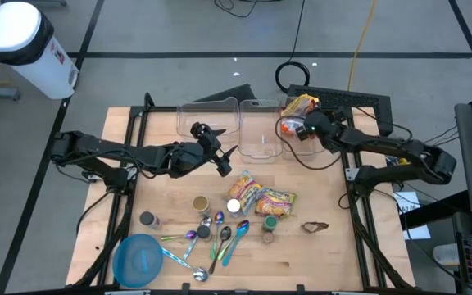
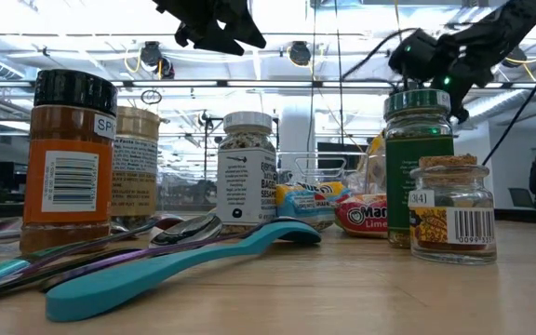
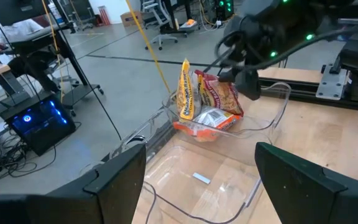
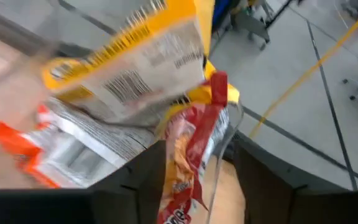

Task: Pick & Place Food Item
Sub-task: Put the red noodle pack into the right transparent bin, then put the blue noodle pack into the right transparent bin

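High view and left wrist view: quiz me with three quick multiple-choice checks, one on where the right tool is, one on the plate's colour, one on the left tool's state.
1. Where is the right tool?
A. Over the clear bin that holds the snack bags
B. Over the plate
C. Down among the spoons

2. What colour is the plate at the table's front left?
A. Red
B. Blue
C. White

3. How is the left tool?
A. Shut on a spoon
B. Shut on a jar
C. Open, holding nothing

Answers:
1. A: the right tool is at the clear bin, right by the snack bags.
2. B: the plate is blue.
3. C: the left tool has its fingers wide apart with nothing between them.
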Tool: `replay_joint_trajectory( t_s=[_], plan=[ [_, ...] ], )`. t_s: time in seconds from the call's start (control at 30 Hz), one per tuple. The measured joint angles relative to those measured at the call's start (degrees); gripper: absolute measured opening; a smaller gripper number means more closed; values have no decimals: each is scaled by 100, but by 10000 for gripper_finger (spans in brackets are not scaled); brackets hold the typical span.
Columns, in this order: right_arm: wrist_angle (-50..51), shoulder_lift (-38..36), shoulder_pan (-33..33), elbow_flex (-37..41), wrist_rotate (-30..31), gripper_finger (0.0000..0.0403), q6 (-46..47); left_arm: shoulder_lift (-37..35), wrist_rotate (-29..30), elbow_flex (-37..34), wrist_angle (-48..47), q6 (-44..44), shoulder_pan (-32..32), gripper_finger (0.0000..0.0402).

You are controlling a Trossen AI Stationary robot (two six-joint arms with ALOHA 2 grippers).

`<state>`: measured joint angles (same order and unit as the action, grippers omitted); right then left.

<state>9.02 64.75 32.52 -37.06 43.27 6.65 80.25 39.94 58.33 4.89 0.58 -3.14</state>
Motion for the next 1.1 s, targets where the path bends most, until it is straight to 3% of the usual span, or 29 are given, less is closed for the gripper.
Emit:
replay_joint_trajectory(
  t_s=[0.37,0.63,0.83,1.1],
  plan=[
    [-141,-1144,-1097,0,-182,231,-40,0,0,0,0,7,0,310],
    [-798,-1173,-1578,0,-2158,227,-54,0,0,0,0,87,0,310],
    [-1455,-846,-1894,0,-3607,230,-580,0,0,0,-4,92,0,310],
    [-1891,-292,-2364,0,-4504,225,-1237,0,0,0,-31,96,0,310]
  ],
)
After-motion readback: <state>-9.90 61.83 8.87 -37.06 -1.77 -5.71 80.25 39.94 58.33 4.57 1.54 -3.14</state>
